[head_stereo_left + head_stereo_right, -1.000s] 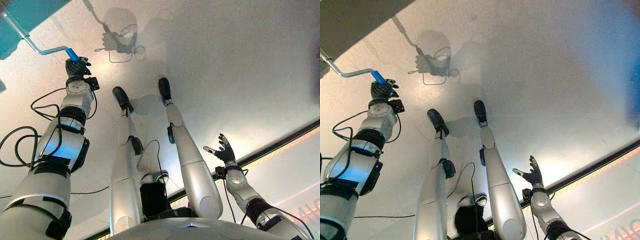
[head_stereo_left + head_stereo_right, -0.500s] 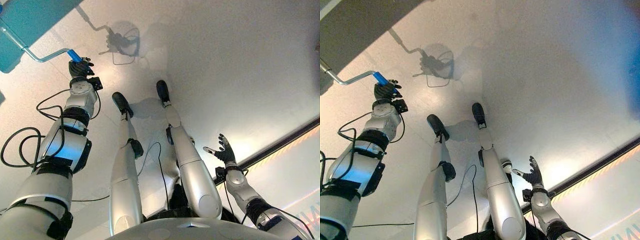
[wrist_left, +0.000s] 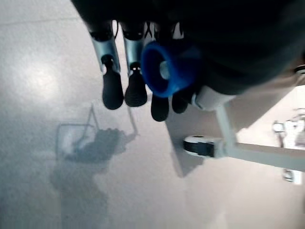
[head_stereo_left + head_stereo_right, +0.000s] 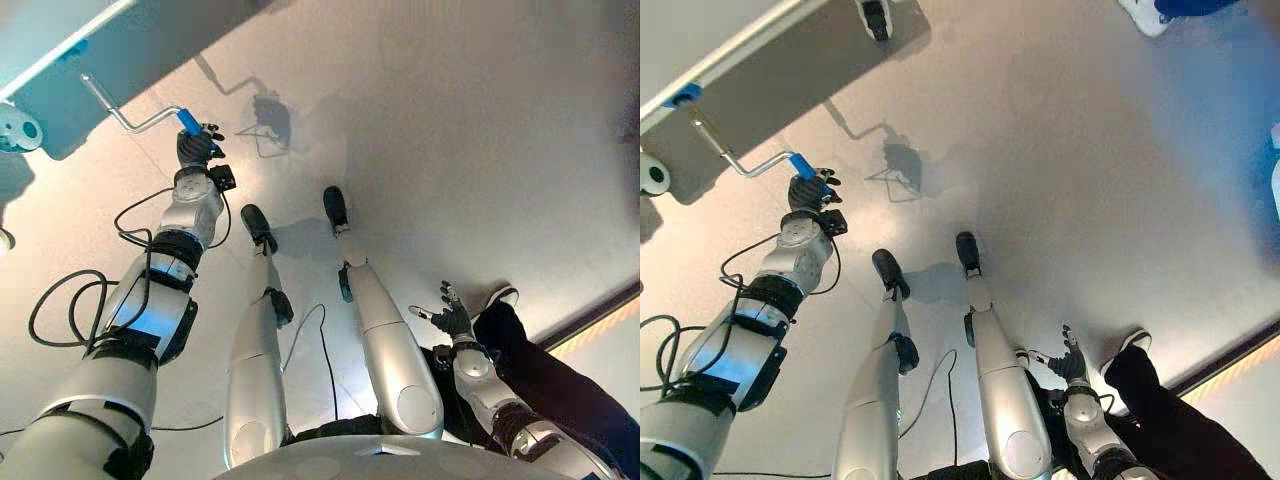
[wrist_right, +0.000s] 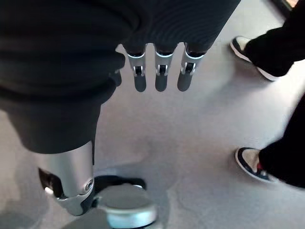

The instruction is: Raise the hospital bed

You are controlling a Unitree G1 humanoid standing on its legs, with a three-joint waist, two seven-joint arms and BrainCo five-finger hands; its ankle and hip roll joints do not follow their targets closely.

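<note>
The hospital bed's frame (image 4: 735, 58) runs across the upper left. A bent metal crank (image 4: 745, 166) comes out of it and ends in a blue grip (image 4: 189, 121). My left hand (image 4: 198, 148) is stretched forward and shut on that grip. In the left wrist view the blue grip (image 3: 164, 67) sits inside the curled fingers (image 3: 113, 90). My right hand (image 4: 453, 321) hangs low at the right side, open and holding nothing. Its fingers (image 5: 160, 80) are straight over the bare floor.
Bed casters stand on the floor: one (image 4: 652, 173) at the far left, one (image 4: 875, 15) at the top, and a caster (image 3: 200, 145) under a frame leg (image 3: 259, 155). A person's dark trouser leg (image 4: 545, 375) and shoe (image 4: 500, 295) stand close to my right hand.
The camera has shifted, so more of the bed frame and its casters shows. A person's leg and shoe have come in at the lower right. My left hand stays on the blue grip.
</note>
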